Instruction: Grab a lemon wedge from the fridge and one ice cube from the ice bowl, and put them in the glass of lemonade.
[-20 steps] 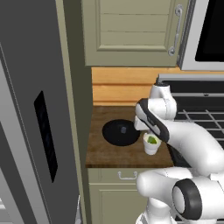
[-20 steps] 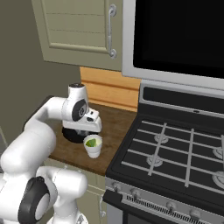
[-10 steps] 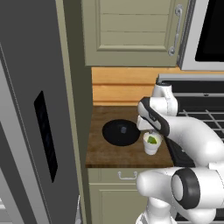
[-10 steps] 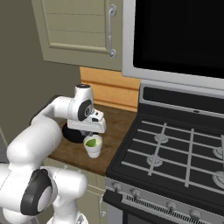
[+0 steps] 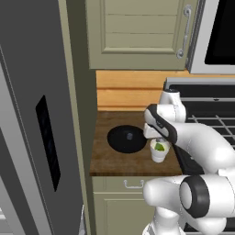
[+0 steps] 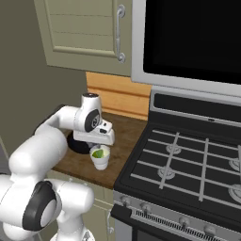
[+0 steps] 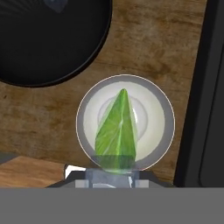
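Hand view: ice bowl [image 7: 52, 43] upper left, one ice cube [image 7: 54, 3] at edge; lemon wedge [image 7: 117, 131] inside glass of lemonade [image 7: 164, 120]. Gripper [image 7: 112, 175] pinching pale cube over glass, judged second ice cube; release remains.

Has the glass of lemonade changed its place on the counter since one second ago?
No. The glass of lemonade stands at the same spot, right of the ice bowl, beside the stove edge.

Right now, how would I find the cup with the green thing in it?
Look at the wooden counter between the grey fridge and the stove. Beside the flat black ice bowl, towards the stove, stands the glass of lemonade. It is small, whitish, and has a lemon wedge inside.
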Robot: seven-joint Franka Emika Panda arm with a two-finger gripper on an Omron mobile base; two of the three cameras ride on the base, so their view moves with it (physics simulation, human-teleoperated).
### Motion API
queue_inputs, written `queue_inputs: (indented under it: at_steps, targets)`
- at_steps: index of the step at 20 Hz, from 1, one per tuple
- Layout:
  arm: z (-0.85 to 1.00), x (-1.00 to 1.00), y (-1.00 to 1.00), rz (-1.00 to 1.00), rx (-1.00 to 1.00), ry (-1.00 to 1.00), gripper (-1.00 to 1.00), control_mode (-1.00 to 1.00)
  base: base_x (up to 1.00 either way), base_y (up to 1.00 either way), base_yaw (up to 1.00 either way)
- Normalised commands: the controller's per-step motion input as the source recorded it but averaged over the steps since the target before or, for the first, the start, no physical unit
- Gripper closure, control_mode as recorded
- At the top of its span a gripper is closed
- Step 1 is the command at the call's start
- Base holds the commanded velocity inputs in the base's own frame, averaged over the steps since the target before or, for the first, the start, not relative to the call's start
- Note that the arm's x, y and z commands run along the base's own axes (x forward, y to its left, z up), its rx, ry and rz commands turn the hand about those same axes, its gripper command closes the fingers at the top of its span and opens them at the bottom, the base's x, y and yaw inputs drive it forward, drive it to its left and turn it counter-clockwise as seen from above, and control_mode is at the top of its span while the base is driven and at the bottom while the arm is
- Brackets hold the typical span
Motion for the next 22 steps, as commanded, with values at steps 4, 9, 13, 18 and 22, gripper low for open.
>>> queue_inputs:
  at_steps: [4,9,13,18,22]
  targets:
    - [-0.05,0.0,-0.29,0.0,0.0,0.0,1.0,-1.0,0.0,0.0,0.0]
    - [-0.07,-0.06,-0.21,0.0,0.0,0.0,1.0,-1.0,0.0,0.0,0.0]
    - [0.0,-0.03,0.04,0.01,0.0,0.0,1.0,-1.0,0.0,0.0,0.0]
    - [0.0,0.26,0.06,0.0,0.0,0.0,1.0,-1.0,0.0,0.0,0.0]
    - [0.0,0.16,0.0,0.0,0.0,0.0,1.0,-1.0,0.0,0.0,0.0]
